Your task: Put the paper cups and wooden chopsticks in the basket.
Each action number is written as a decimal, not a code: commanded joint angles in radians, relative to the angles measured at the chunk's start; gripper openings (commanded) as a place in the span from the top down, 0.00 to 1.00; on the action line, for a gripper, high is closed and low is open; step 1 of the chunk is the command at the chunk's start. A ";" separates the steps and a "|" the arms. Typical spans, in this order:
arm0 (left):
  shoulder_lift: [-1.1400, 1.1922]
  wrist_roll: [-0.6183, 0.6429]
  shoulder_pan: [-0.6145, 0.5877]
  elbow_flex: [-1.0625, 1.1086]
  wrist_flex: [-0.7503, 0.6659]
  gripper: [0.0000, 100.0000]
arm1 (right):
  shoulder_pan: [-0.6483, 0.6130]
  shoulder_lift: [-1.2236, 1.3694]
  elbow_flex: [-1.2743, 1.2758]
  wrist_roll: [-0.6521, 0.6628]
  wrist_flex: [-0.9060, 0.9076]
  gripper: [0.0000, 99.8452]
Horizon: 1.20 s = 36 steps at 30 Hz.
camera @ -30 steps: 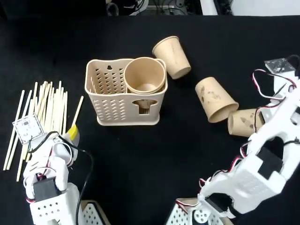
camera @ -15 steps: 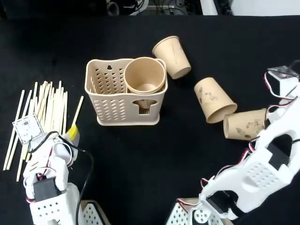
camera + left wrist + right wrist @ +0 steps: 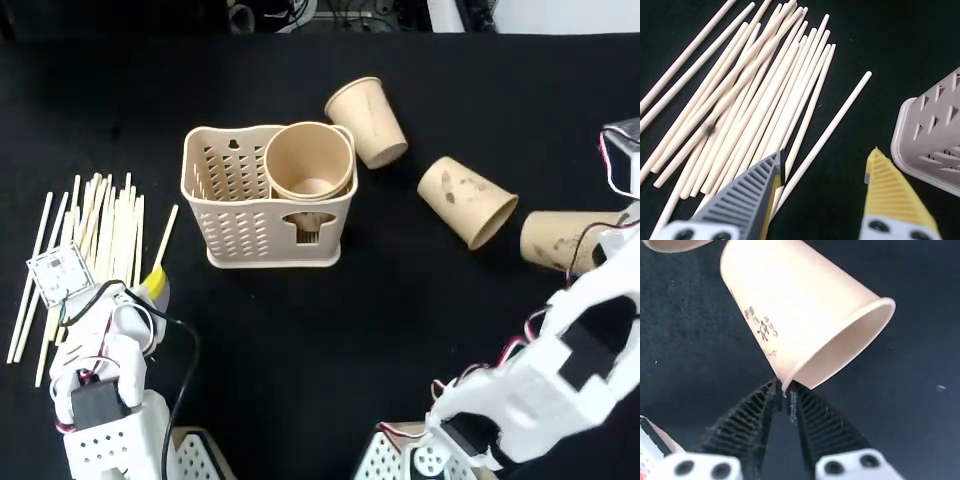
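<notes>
A beige slotted basket (image 3: 235,195) stands mid-table with one paper cup (image 3: 310,160) upright inside it. Behind its right corner lies a second cup (image 3: 367,120), and a third cup (image 3: 467,200) lies further right. My right gripper (image 3: 785,392) is shut on the rim of a fourth cup (image 3: 800,335), which it holds on its side, lifted off the table at the right. Several wooden chopsticks (image 3: 90,245) are fanned out left of the basket. My left gripper (image 3: 826,152) is open just above the near ends of the chopsticks (image 3: 755,100), straddling one stray stick (image 3: 830,135).
The table is covered in black cloth (image 3: 300,340). A corner of the basket (image 3: 932,145) is close to the left gripper's yellow finger (image 3: 890,185). The right arm's white body (image 3: 560,370) spans the lower right. Cables lie along the back edge.
The right arm has lifted its held cup and moved it to the right, away from the neighbouring cup, which turned and shifted a little. The left arm has not moved.
</notes>
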 commanded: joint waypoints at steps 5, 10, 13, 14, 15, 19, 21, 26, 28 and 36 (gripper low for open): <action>-0.006 -0.006 0.013 -0.007 -0.020 0.73 | -0.051 -0.352 0.062 0.008 0.035 0.99; -0.006 -0.006 0.013 -0.007 -0.020 0.73 | -0.215 -0.647 0.090 -0.046 0.038 0.99; -0.006 -0.006 0.013 -0.007 -0.020 0.73 | -0.404 -0.816 0.093 -0.106 0.038 0.99; -0.006 -0.006 0.013 -0.007 -0.020 0.73 | -0.471 -0.863 0.093 -0.121 0.038 0.99; -0.006 -0.006 0.013 -0.007 -0.020 0.73 | -0.543 -0.901 0.088 -0.132 0.038 0.99; -0.006 -0.006 0.013 -0.007 -0.020 0.73 | -0.789 -0.984 0.084 -0.180 0.032 0.99; -0.006 -0.006 0.013 -0.007 -0.020 0.73 | -0.896 -0.992 0.084 -0.186 0.032 0.99; -0.006 -0.006 0.013 -0.007 -0.020 0.73 | -1.085 -0.941 0.085 -0.247 -0.021 0.99; -0.006 -0.006 0.013 -0.007 -0.020 0.73 | -1.109 -0.906 0.085 -0.281 -0.068 0.99; -0.006 -0.006 0.013 -0.007 -0.020 0.73 | -1.132 -0.780 0.070 -0.298 -0.158 0.99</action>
